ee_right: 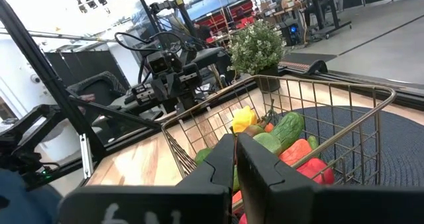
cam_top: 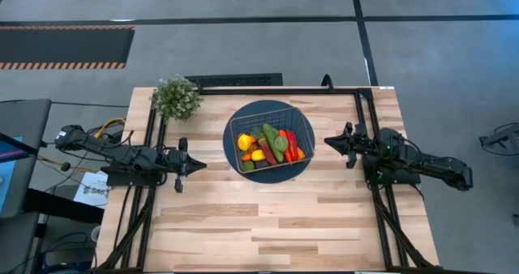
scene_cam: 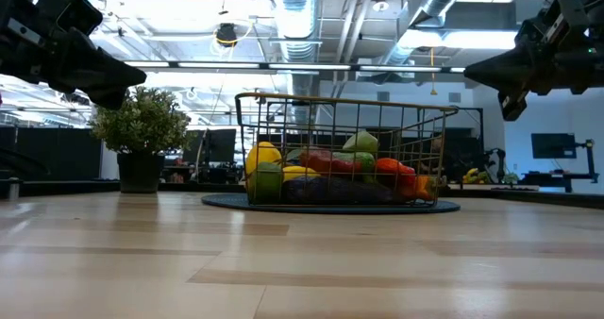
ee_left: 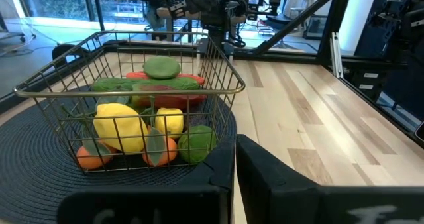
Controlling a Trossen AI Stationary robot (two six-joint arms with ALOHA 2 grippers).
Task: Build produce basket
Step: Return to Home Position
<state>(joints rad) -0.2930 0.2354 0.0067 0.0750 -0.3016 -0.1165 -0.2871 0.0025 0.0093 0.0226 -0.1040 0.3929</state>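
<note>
The wire-mesh basket (cam_top: 259,110) stands on a dark blue round disc (cam_top: 272,179) at the middle of the table. The produce (cam_top: 268,144) lies inside it: yellow lemons (ee_left: 119,126), a lime, green cucumbers, red and orange peppers. My left gripper (cam_top: 199,165) hovers shut to the left of the basket, pointing level at it, with nothing between its fingers (ee_left: 218,174). My right gripper (cam_top: 328,140) hovers shut to the right of the basket, also level and holding nothing. In the low view both grippers (scene_cam: 132,76) (scene_cam: 477,71) hang well above the tabletop.
A small potted plant (cam_top: 176,97) stands at the table's far left corner. Dark frame rails (cam_top: 150,185) (cam_top: 381,201) run along the left and right sides. Bare wood (cam_top: 268,225) stretches from the disc to the near edge.
</note>
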